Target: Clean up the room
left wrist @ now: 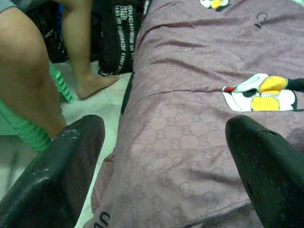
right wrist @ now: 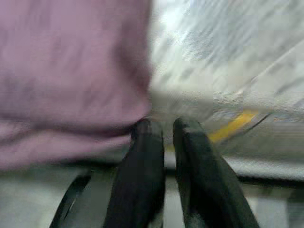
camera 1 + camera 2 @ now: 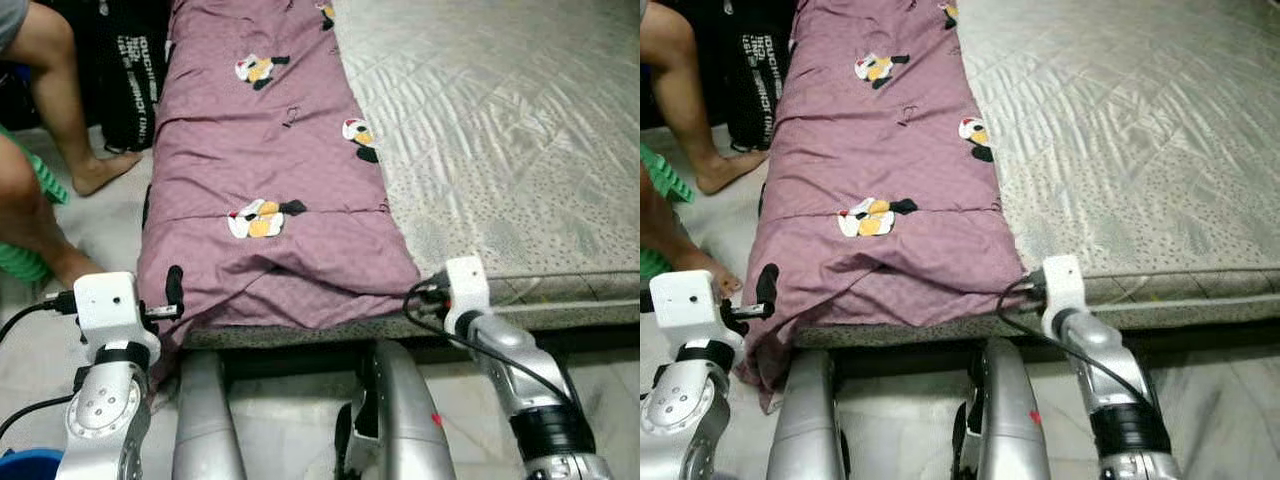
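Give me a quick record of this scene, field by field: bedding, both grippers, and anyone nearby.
Blanket: mauve blanket folded along the mattress's left side
Left gripper: left gripper open, at the blanket's near left corner
Right gripper: right gripper shut, at the blanket's near right corner by the mattress edge
Person: bare legs on the floor, left of the bed

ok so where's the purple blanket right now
The purple blanket lies along the left side of the mattress, its near end hanging over the foot edge between the left gripper and right gripper.
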Tool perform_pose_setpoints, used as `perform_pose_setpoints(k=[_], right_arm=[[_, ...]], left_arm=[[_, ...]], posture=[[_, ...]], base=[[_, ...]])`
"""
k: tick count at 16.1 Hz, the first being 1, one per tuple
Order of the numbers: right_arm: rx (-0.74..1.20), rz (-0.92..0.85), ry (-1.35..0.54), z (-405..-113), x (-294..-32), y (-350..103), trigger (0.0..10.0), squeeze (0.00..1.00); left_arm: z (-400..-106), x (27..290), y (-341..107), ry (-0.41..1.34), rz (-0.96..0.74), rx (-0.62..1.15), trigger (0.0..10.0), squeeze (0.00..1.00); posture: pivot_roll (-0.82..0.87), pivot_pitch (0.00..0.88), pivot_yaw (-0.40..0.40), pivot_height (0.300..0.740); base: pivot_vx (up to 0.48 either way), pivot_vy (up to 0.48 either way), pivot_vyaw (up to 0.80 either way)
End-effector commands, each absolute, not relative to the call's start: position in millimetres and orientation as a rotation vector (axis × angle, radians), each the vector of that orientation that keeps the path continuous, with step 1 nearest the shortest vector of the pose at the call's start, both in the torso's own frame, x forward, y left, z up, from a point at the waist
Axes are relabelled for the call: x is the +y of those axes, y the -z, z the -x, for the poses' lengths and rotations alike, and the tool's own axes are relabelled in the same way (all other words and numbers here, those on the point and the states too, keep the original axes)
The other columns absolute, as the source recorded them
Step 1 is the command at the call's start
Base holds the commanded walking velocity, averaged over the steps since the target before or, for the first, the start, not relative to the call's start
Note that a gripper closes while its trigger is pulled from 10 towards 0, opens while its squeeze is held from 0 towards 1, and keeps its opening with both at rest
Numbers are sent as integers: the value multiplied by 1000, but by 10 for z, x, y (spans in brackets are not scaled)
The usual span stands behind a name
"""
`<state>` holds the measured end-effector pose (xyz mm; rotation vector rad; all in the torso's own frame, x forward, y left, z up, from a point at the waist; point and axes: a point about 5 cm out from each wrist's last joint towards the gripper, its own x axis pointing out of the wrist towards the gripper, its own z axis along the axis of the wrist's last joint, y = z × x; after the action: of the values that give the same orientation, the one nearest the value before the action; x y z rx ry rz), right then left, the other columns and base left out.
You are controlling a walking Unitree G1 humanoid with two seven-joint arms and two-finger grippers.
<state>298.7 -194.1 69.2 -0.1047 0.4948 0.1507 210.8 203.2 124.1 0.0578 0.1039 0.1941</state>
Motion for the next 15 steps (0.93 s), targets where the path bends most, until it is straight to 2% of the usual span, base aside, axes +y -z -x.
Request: perform_pose_setpoints(k=[1,8,10,14,15], right_arm=[[392,112,-144,-3080,-1917,-876,10000,1000],[260,31,-162,-3098,-1741,-984,10000,1000],[118,-60,-155,-3087,-1735,-1185,10000,1000],[121,-139,-274,-2694,-1645,-1175,10000,1000],[139,-170,-343,-2419,-1616,-1157,10000,1000]], left_arm=[[-2080,2023,-1191,-177,-54,136,10000,0],[-2083,2108,-1246,-240,-77,99,10000,0],[-2223,2124,-1271,-228,-71,87,10000,0],[-2563,2086,-1231,-176,-55,111,10000,0],[-2799,2010,-1225,-134,-43,120,10000,0]], posture=[[176,119,-57,524],[168,125,-50,524],[136,128,-46,524],[69,144,-38,524],[36,151,-35,524]], base=[[0,0,0],[0,0,0],[0,0,0],[0,0,0],[0,0,0]])
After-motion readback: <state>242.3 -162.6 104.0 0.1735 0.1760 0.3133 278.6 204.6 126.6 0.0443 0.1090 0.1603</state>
